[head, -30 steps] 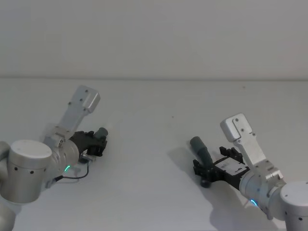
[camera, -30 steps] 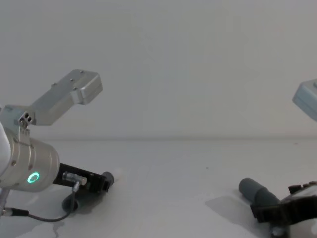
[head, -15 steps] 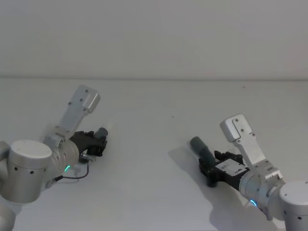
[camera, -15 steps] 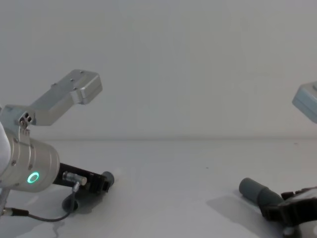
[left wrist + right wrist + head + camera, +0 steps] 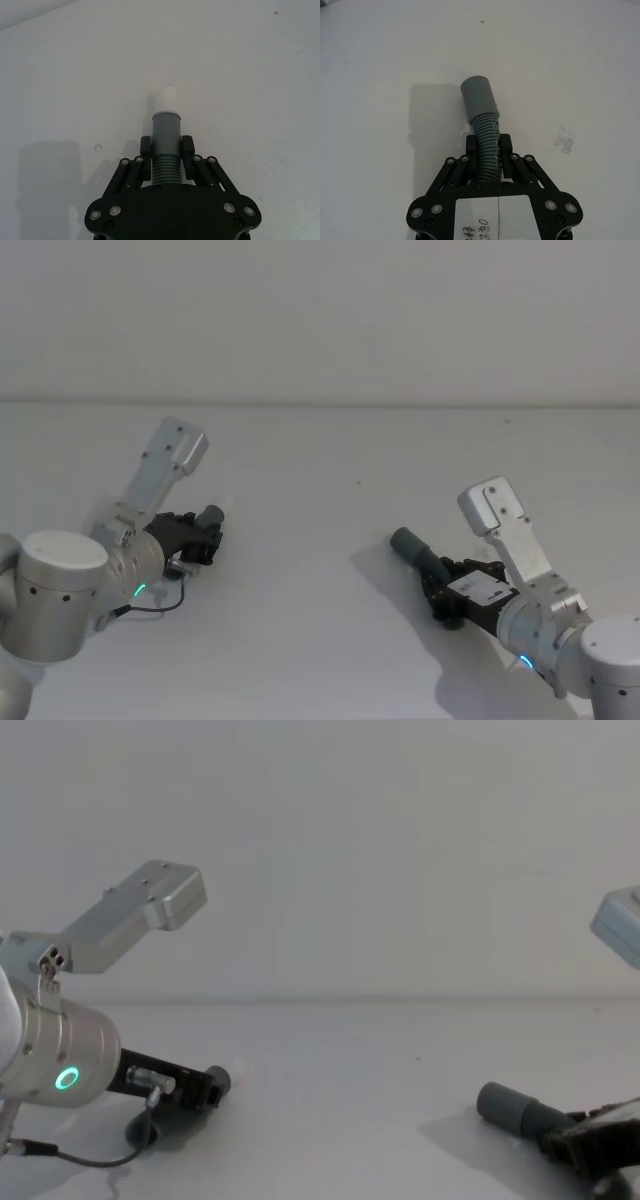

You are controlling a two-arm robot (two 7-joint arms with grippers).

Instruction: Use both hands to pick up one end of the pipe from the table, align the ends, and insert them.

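Head view: left pincer sits low on the left of the tabletop, clenched on the white-tipped pipe piece, whose end points toward the middle. Right pincer is low on the right, grasping the grey-collared pipe piece, which aims back toward the middle. The pieces are well apart.

Left wrist view: fingers press both sides of the piece where the ribs meet the smooth sleeve. The white tip sticks out ahead.

Right wrist view: fingers clamp the ribbed middle, with the collar out in front.

Chest view: left pincer is low at left and right pincer at the lower right. The collar is close over the tabletop; cannot tell if it touches.
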